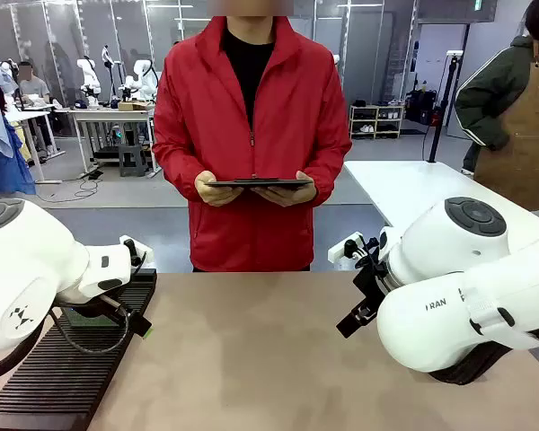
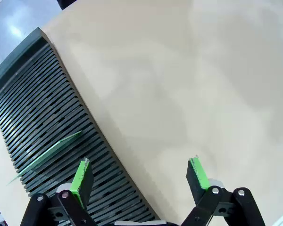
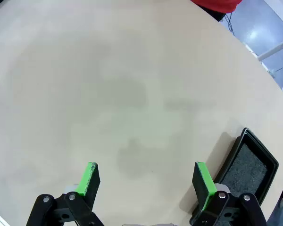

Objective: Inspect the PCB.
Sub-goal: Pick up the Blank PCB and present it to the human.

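The PCB, a thin green board seen edge-on, stands tilted in a slot of the black slotted rack. My left gripper hangs open above the rack's near edge and the bare table. One green pad is just right of the board and apart from it. My right gripper is open over the tan tabletop with nothing between its fingers. In the front view the left arm hovers over the rack and the right arm sits at the right.
A person in a red jacket stands at the far side holding a dark tablet in both hands. A black tray lies by my right gripper's right finger. The tan tabletop stretches between the arms.
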{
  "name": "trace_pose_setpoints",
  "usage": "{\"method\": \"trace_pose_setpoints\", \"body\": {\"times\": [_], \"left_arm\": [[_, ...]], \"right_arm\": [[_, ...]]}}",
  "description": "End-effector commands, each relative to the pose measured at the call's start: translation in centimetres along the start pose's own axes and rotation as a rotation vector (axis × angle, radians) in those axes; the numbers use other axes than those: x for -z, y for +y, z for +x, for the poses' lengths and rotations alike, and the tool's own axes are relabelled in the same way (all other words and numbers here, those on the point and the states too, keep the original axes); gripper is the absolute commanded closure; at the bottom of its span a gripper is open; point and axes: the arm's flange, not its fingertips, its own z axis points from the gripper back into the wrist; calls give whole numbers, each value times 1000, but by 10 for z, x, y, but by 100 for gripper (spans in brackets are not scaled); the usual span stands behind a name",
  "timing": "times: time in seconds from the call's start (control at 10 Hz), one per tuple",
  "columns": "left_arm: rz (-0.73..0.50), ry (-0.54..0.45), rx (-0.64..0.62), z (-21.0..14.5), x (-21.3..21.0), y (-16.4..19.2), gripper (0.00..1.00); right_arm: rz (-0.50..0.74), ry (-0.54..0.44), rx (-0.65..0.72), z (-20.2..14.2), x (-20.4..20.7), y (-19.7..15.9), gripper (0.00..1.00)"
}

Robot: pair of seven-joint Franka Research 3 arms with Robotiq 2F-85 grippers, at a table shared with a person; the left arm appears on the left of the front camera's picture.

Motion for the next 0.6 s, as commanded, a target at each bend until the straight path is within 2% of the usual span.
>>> {"method": "trace_pose_setpoints", "body": {"times": [0.0, 0.5], "left_arm": [[0, 0, 1, 0, 0, 0, 0], [0, 0, 1, 0, 0, 0, 0]], "right_arm": [[0, 0, 0, 0, 0, 0, 0], [0, 0, 0, 0, 0, 0, 0]]}}
